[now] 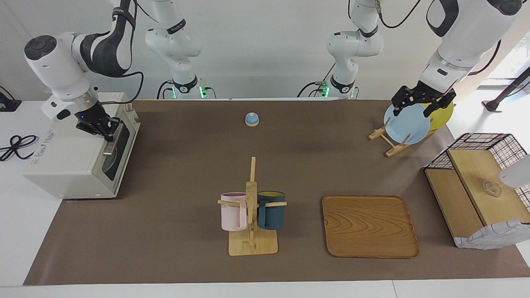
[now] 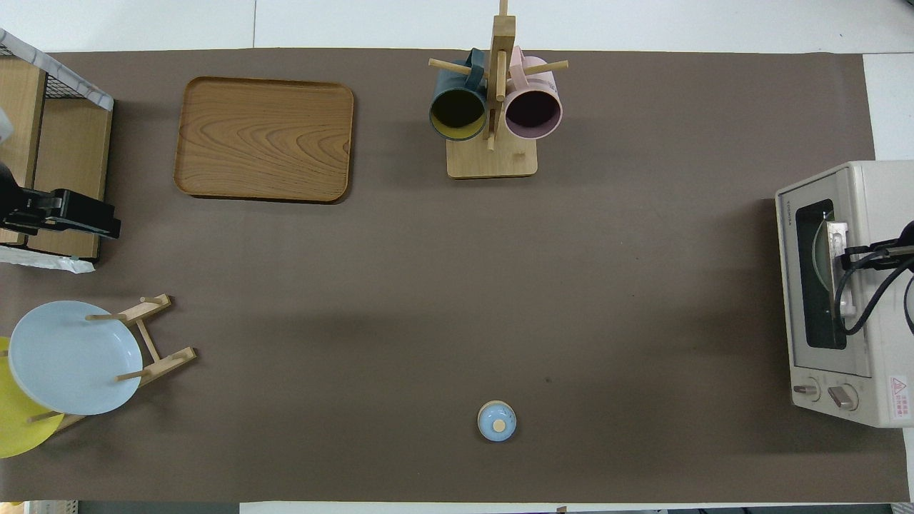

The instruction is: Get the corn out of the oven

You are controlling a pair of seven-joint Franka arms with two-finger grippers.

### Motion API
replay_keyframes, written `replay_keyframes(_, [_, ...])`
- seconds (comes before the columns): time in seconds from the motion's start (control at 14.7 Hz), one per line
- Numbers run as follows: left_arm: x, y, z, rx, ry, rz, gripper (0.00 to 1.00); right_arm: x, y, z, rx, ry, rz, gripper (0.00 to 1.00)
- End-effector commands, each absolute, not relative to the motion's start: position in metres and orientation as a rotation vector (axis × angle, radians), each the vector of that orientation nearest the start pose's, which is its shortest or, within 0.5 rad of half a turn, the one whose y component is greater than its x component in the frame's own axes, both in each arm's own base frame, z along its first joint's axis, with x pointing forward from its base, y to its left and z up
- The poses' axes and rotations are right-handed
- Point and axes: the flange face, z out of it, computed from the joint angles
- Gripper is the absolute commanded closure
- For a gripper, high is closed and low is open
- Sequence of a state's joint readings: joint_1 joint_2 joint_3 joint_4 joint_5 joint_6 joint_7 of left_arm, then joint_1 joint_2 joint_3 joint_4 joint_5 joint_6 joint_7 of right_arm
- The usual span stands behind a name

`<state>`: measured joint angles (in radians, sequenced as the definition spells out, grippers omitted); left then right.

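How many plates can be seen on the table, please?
2. The round light blue plate stands in the small wooden rack at the left arm's end of the table. The round yellow plate stands close beside it, nearer the robots, partly hidden. More could be hidden.

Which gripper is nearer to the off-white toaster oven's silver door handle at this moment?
Right. The right gripper is at the silver bar handle of the off-white toaster oven. The left gripper waits near the wooden shelf at the table's left-arm end.
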<state>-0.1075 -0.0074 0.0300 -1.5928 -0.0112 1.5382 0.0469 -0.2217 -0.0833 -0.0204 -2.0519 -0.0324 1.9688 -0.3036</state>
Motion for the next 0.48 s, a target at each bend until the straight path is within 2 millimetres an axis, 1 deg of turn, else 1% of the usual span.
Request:
replay_keyframes(0.0, [0.541,-0.040,0.618,-3.137,0.200,0.060,0.00,0.524,-0.100,0.456,-3.154,-0.202,0.008,1.00])
replay_keyframes(0.14, [0.541,-0.040,0.617,-3.137,0.200,0.063,0.00,0.529,-0.083,0.449,-3.152,-0.231,0.014,1.00])
replay_keyframes(0.2, [0.541,-0.040,0.617,-3.137,0.200,0.063,0.00,0.531,-0.079,0.445,-3.150,-0.239,0.019,1.00])
replay_keyframes(0.34, [0.541,-0.040,0.617,-3.137,0.200,0.065,0.00,0.534,-0.078,0.431,-3.150,-0.245,0.019,1.00])
replay_keyframes(0.41, [0.541,-0.040,0.617,-3.137,0.200,0.063,0.00,0.536,-0.074,0.420,-3.150,-0.258,0.011,1.00])
